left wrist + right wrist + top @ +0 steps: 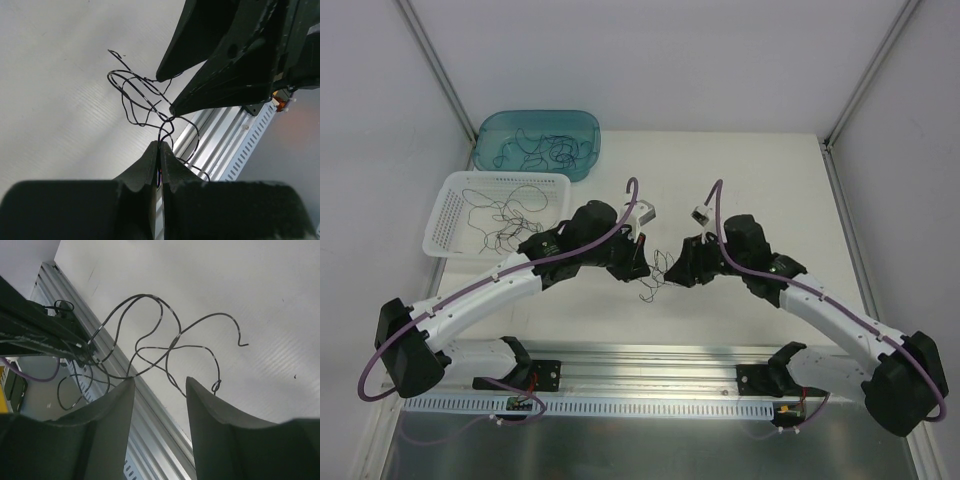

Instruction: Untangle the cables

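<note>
A small tangle of thin dark cables [656,280] hangs between my two grippers over the near middle of the table. My left gripper [638,267] is shut on one strand; in the left wrist view its jaws [160,146] pinch the wire and the loops [134,95] spread out beyond them. My right gripper [673,272] is open and faces the tangle. In the right wrist view [160,383] the curly loops [160,332] lie just ahead of its spread fingers, with no strand gripped between them.
A teal bin [490,135] at the back left holds more thin cables. A white mesh basket [450,225] in front of it holds several more. An aluminium rail [650,365] runs along the table's near edge, below the tangle.
</note>
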Action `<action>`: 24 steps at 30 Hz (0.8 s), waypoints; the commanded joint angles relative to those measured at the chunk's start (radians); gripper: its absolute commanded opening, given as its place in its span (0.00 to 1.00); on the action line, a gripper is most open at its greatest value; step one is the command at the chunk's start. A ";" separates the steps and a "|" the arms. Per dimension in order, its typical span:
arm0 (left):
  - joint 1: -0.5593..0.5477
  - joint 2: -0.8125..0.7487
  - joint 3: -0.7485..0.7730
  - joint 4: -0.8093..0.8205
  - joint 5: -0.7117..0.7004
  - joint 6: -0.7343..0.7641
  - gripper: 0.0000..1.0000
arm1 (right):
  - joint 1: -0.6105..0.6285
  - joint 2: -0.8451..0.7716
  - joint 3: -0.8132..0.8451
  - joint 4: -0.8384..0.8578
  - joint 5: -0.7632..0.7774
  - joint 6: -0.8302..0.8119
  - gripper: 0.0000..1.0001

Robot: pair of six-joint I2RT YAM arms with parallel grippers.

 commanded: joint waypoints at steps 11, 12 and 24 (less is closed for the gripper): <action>0.010 -0.139 -0.046 0.004 -0.266 -0.070 0.00 | -0.026 -0.021 0.057 -0.157 0.379 -0.017 0.01; 0.021 -0.157 -0.066 0.001 -0.299 -0.107 0.00 | -0.052 -0.059 0.058 -0.229 0.437 -0.013 0.01; 0.160 -0.176 -0.026 -0.028 -0.356 -0.159 0.00 | -0.083 -0.241 0.046 -0.391 0.571 0.056 0.02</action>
